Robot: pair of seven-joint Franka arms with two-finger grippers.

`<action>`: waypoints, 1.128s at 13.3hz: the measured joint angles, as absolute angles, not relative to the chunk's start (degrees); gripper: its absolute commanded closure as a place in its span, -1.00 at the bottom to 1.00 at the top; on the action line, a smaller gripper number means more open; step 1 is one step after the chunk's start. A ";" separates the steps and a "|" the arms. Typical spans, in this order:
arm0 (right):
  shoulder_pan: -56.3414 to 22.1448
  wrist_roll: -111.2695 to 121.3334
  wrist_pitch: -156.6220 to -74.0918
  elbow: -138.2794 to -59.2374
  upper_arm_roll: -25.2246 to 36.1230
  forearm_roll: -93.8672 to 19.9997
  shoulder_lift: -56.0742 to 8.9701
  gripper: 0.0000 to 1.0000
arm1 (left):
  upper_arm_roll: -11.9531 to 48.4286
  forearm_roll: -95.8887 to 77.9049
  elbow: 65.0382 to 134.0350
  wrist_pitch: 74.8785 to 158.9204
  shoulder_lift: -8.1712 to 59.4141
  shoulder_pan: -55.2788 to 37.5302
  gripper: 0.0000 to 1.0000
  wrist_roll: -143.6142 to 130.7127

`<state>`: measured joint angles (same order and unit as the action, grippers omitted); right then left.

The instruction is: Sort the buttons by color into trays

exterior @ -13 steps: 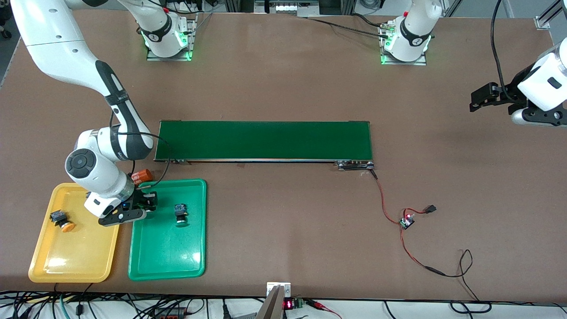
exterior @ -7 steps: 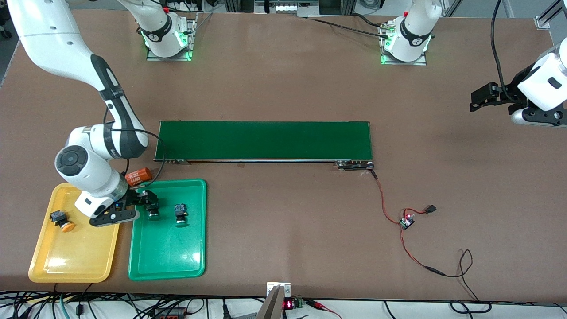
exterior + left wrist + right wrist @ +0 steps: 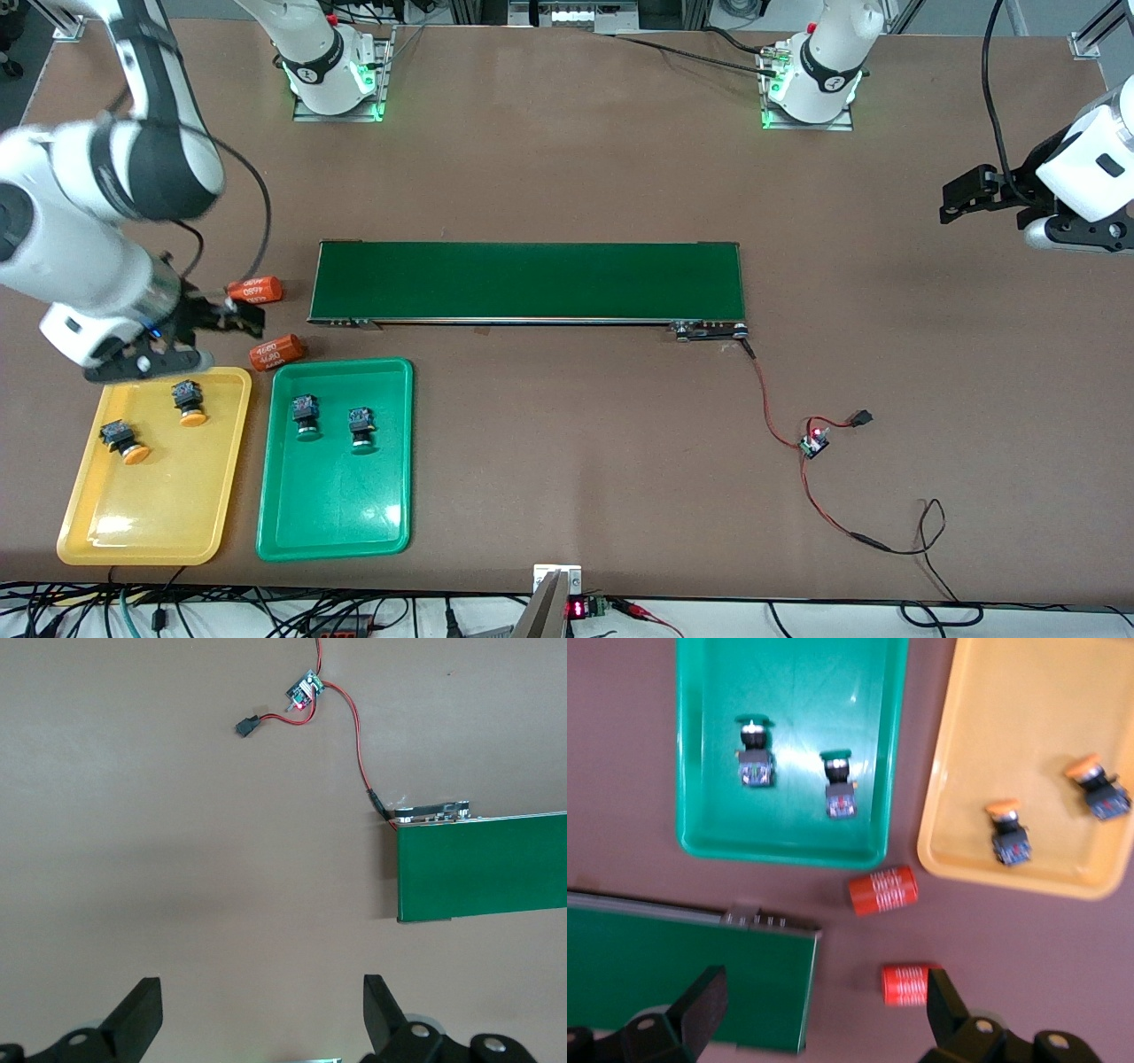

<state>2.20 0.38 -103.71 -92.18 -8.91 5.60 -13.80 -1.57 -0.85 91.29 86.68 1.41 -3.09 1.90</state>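
Yellow tray (image 3: 142, 523) holds both orange-capped buttons (image 3: 188, 401) — apart from each other, in the half farther from the front camera. Green tray (image 3: 337, 523), beside it toward the left arm's end, holds both green-capped buttons (image 3: 306, 416) side by side. Right gripper (image 3: 213, 323) is raised over bare table near two orange cylinders (image 3: 275, 352), jaws open, empty. Left gripper (image 3: 961, 199) waits at its own end — jaws open, empty.

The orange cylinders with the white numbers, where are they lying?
Both orange cylinders lie on the bare table at the right arm's end, between the conveyor belt and the trays, one beside the green tray.
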 measured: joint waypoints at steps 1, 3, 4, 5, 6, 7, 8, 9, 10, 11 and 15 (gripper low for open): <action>2.34 0.38 -99.99 -92.21 -8.86 5.55 -11.03 -1.00 | -1.57 -0.85 91.28 86.68 1.41 -3.09 -1.00 1.90; 3.16 0.39 -94.57 -92.26 -8.72 5.48 -6.48 -1.00 | -1.58 -0.85 91.26 86.68 1.41 -3.08 -1.00 1.90; 3.90 0.52 -92.87 -92.24 -8.68 5.46 -4.67 -1.00 | -1.58 -0.85 91.25 86.68 1.41 -3.08 -1.00 1.90; 4.78 0.98 -91.51 -92.16 -8.63 5.31 -3.17 -1.00 | -1.58 -0.85 91.25 86.68 1.41 -3.08 -1.00 1.90; 5.54 1.79 -90.26 -91.95 -8.50 5.12 -2.10 -1.00 | -1.58 -0.85 91.25 86.68 1.41 -3.08 -1.00 1.90; 6.14 2.82 -89.04 -91.59 -8.41 4.94 -1.39 -1.00 | -1.58 -0.85 91.25 86.68 1.41 -3.08 -1.00 1.90; 6.50 3.35 -87.63 -91.23 -8.39 4.75 -0.83 -1.00 | -1.59 -0.85 91.25 86.68 1.41 -3.08 -1.00 1.90; 6.52 3.42 -86.14 -91.06 -8.42 4.55 -0.35 -1.00 | -1.59 -0.85 91.25 86.68 1.41 -3.08 -1.00 1.90; 6.47 3.42 -84.81 -91.03 -8.51 4.26 0.04 -1.00 | -1.59 -0.85 91.25 86.68 1.41 -3.08 -1.00 1.90; 6.45 3.42 -83.98 -91.04 -8.55 4.02 0.32 -1.00 | -1.59 -0.85 91.25 86.68 1.41 -3.08 -1.00 1.90; 6.47 3.42 -83.23 -91.04 -8.51 3.94 0.46 -1.00 | -1.60 -0.85 91.25 86.68 1.41 -3.08 -1.00 1.90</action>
<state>6.47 3.42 -83.23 -91.04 -8.51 3.94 0.46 -1.60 -0.85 91.25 86.68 1.41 -3.08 1.90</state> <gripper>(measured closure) 0.000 0.000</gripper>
